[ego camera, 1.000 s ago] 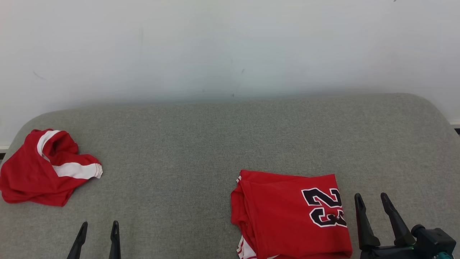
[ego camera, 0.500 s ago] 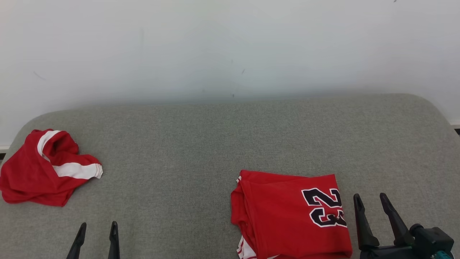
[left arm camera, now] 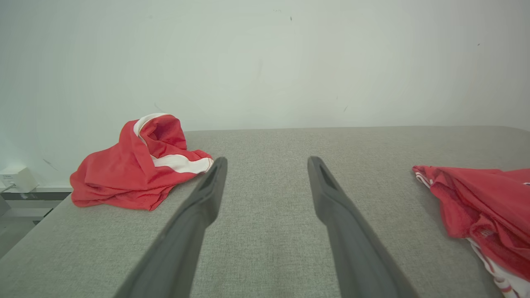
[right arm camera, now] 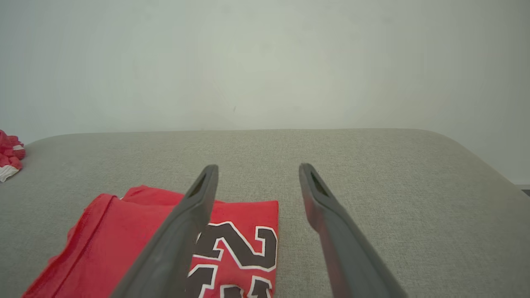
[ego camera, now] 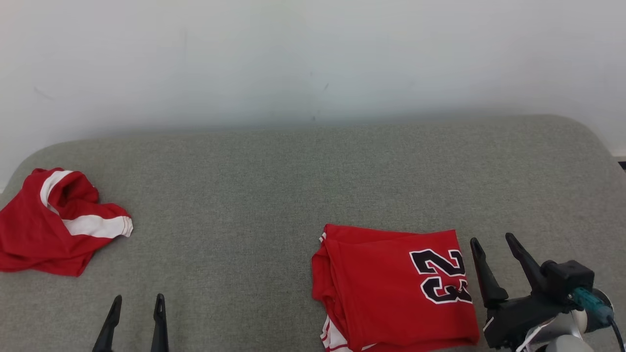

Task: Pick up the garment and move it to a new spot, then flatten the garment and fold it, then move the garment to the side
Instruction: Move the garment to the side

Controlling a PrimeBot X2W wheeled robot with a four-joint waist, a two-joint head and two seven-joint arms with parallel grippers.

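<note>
— Looking across the grey cushion (ego camera: 274, 186), where do we find the garment?
— We see the folded red jersey (ego camera: 391, 288) lying flat at the near right, its black 23 facing up (each digit outlined in white). Our right gripper (ego camera: 491, 238) hovers just beside the jersey's right edge.
— And what do we hold?
— Nothing. Our right gripper's 2 fingers stand spread wide, and only cushion and a corner of jersey show past them. Our left gripper (ego camera: 138, 298) is spread just as wide and empty at the near left, over bare cushion.
— Do we see any other cloth?
— Yes, 1 crumpled red garment (ego camera: 54, 230) with white bands sits at the cushion's far left edge, well apart from the jersey, with the white wall (ego camera: 313, 58) behind it all.
</note>
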